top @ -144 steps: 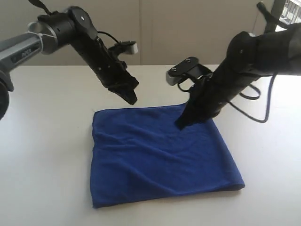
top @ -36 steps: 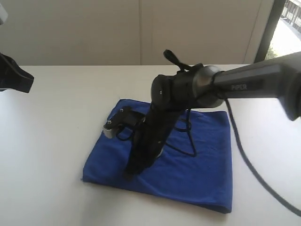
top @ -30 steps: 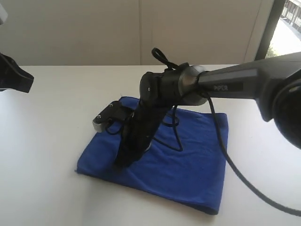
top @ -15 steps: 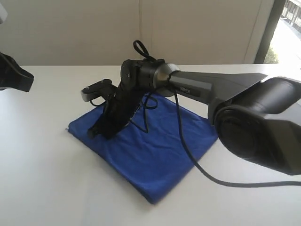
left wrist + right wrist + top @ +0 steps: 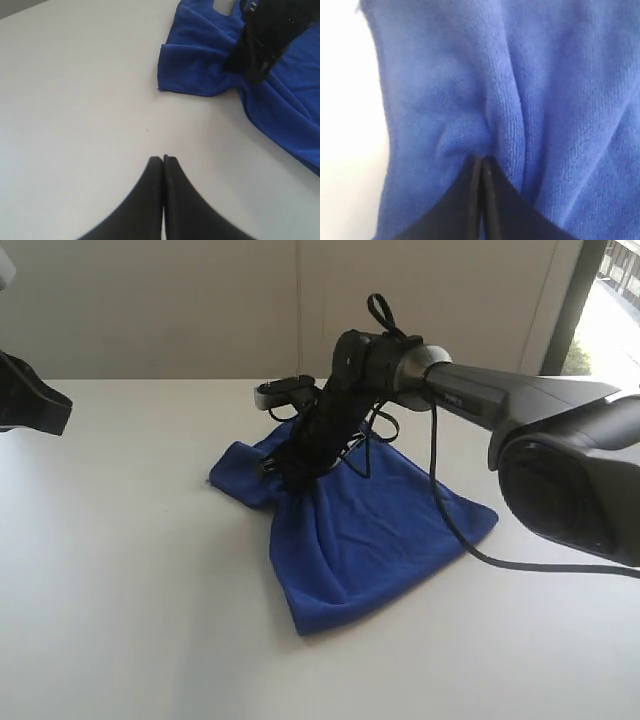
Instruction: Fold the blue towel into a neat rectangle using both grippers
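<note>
The blue towel (image 5: 360, 530) lies bunched and skewed on the white table (image 5: 130, 590), with folds gathered toward my right gripper (image 5: 283, 472). That gripper reaches across the middle and is shut, its tips buried in a pucker of cloth. In the right wrist view the towel (image 5: 530, 85) fills the picture and creases run into the shut right gripper (image 5: 481, 160). My left gripper (image 5: 55, 412) hangs at the far left edge, well away from the cloth. The left wrist view shows the left gripper (image 5: 163, 159) shut and empty above bare table, with the towel (image 5: 200, 70) beyond it.
The right arm's black cable (image 5: 450, 530) loops over the towel and trails across the table to the right. A dark window frame (image 5: 565, 305) stands at the back right. Bare white tabletop (image 5: 75, 100) surrounds the cloth.
The right gripper has swept back and to the right, dragging the towel with it. The flat folded cloth has turned and bunched up. The left arm has moved up and out to the left.
</note>
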Robot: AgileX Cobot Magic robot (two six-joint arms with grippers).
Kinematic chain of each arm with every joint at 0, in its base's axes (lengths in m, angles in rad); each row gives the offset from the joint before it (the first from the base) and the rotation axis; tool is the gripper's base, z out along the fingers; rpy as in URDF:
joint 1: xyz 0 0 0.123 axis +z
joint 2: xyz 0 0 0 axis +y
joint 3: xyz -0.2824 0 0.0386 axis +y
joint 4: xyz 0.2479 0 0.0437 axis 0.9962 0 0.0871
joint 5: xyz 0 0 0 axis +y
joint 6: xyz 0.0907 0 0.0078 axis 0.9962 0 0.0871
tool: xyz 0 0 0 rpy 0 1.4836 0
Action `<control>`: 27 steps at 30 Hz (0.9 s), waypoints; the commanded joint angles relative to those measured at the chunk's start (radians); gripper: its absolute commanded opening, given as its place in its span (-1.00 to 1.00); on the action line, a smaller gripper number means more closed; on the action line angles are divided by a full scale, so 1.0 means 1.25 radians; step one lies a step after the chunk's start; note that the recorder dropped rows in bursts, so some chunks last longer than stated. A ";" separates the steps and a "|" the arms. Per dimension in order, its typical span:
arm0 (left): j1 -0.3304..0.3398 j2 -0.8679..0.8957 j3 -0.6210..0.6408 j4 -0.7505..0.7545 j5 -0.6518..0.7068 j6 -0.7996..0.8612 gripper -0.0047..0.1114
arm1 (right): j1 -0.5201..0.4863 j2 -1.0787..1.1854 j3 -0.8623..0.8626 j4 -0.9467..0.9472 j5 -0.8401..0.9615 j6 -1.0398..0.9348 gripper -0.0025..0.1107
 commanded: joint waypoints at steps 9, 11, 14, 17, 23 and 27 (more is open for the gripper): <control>0.004 -0.008 0.005 -0.012 0.003 -0.002 -0.92 | -0.121 -0.084 -0.042 -0.114 0.070 0.011 -0.96; 0.004 -0.008 0.005 -0.012 0.003 -0.004 -0.92 | -0.149 -0.055 -0.041 -0.107 0.091 0.013 -0.96; 0.004 -0.008 0.005 -0.012 0.003 -0.004 -0.92 | -0.171 -0.023 -0.039 -0.091 0.104 0.013 -0.96; 0.004 -0.008 0.005 -0.012 0.003 -0.004 -0.92 | -0.176 -0.002 -0.037 -0.079 0.103 0.013 -0.96; 0.004 -0.008 0.005 -0.012 -0.017 -0.005 -0.92 | -0.177 0.025 -0.037 -0.089 0.098 0.013 -0.96; 0.004 -0.008 0.005 -0.012 -0.020 -0.005 -0.92 | -0.177 0.033 -0.029 -0.177 0.100 0.075 -0.96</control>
